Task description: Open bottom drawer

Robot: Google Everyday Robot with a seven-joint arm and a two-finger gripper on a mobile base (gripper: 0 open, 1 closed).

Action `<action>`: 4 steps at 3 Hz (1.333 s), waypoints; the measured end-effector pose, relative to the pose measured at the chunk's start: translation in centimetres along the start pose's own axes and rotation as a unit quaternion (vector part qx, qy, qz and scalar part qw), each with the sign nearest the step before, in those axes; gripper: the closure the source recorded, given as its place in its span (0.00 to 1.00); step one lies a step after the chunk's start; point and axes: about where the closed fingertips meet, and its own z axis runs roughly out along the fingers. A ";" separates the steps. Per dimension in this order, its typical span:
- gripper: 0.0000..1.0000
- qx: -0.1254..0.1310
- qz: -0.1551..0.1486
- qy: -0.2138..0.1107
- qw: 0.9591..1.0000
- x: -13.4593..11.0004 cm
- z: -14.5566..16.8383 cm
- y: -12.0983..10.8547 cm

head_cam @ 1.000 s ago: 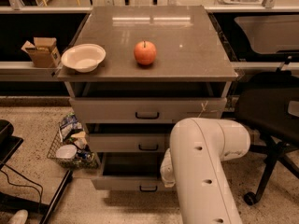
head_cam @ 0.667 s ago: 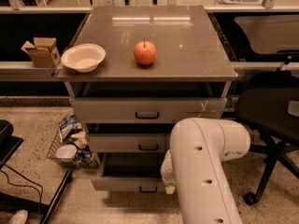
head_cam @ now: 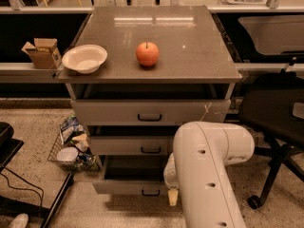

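While the white arm (head_cam: 209, 175) blocks the lower right foreground, we see the gripper (head_cam: 173, 196) only as a pale tip poking out from behind it. It sits low, just beside the right end of the bottom drawer (head_cam: 122, 188) front. It is released, but we cannot tell whether it touches the drawer. The bottom drawer is the lowest of 3 and stands pulled out, further forward than the middle drawer (head_cam: 124, 145), with its dark interior exposed behind the front panel. Its black handle (head_cam: 150, 193) is centred on the front, just left of the gripper. The top drawer (head_cam: 114, 112) sits under the countertop (head_cam: 194, 37), with a dark gap above it. On the countertop we have 1 red apple (head_cam: 147, 54) near the middle and 1 white bowl (head_cam: 84, 58) at the left edge, well apart. A cardboard box (head_cam: 42, 52) sits left of the cabinet, a wire basket (head_cam: 71, 150) of clutter on the floor below it, and an office chair (head_cam: 273, 110) to the right.
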 end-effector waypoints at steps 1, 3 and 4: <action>0.07 -0.015 0.016 -0.006 1.000 0.6 1.3 1.4; 0.48 -0.077 0.043 0.041 0.995 1.2 0.1 8.3; 0.70 -0.099 0.044 0.055 0.993 0.7 -0.8 10.9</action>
